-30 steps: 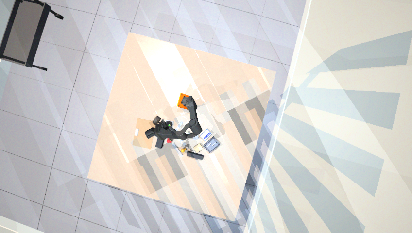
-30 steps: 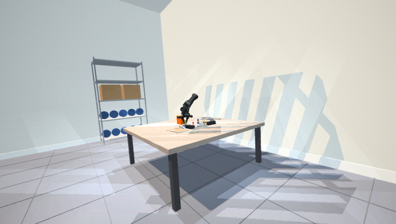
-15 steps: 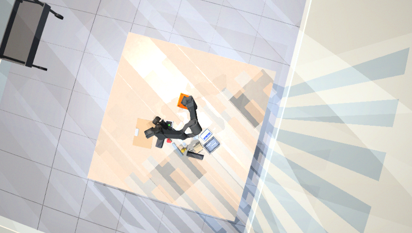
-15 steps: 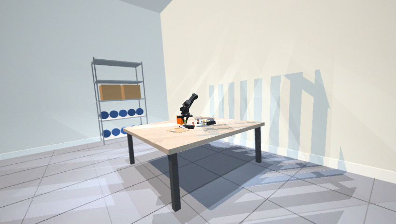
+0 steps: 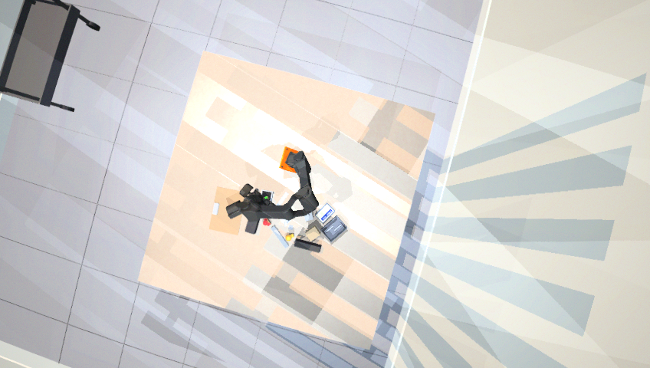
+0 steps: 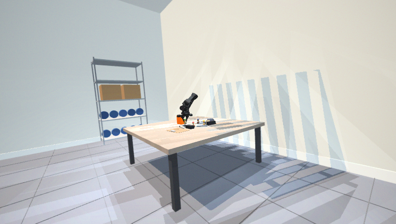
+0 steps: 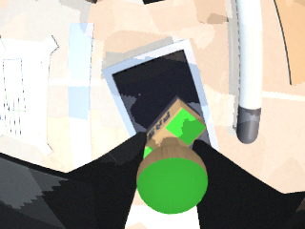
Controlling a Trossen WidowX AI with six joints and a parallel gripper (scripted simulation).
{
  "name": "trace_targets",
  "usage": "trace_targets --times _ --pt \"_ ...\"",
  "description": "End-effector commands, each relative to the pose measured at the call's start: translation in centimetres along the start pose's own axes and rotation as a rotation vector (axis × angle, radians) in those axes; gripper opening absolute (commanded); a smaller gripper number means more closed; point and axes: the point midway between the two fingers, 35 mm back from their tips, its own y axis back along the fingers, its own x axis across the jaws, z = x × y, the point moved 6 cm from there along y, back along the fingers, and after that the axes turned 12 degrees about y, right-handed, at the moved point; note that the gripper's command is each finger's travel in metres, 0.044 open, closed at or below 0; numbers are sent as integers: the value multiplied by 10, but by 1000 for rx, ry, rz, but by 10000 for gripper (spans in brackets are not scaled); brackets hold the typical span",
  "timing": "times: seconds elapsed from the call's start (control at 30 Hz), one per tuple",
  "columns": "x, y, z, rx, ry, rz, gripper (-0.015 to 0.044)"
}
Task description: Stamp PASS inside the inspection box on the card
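My gripper (image 7: 170,144) (image 5: 263,199) is shut on the PASS stamp (image 7: 173,172) (image 5: 265,198), a wooden block with a round green knob. The stamp sits over the dark ink pad (image 7: 149,86) with its pale frame; I cannot tell whether it touches the pad. The tan card (image 5: 224,219) (image 6: 177,129) lies flat on the bench, to the left of the arm in the top view. A red-knobbed stamp (image 5: 265,221) lies across the arm from the pad in the top view.
A white pen with a dark tip (image 7: 247,57) lies right of the pad. The arm's orange base (image 5: 286,160) (image 6: 180,120), a dark tray (image 5: 334,228) and a black box (image 5: 307,245) stand behind. A shelf rack (image 6: 117,97) stands at the wall.
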Motion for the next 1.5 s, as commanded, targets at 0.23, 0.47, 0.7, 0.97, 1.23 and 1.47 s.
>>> trace_targets --times 0.23,0.47,0.7,0.97,1.23,1.47 --pt "0 21 2 -6 9 -10 0" --pt "0 32 1 -6 9 -10 0" --pt "0 40 1 -6 9 -10 0" --pt "42 42 17 -9 194 -19 0" --pt "98 42 29 -10 428 -15 0" --pt "137 40 31 -10 589 -2 0"
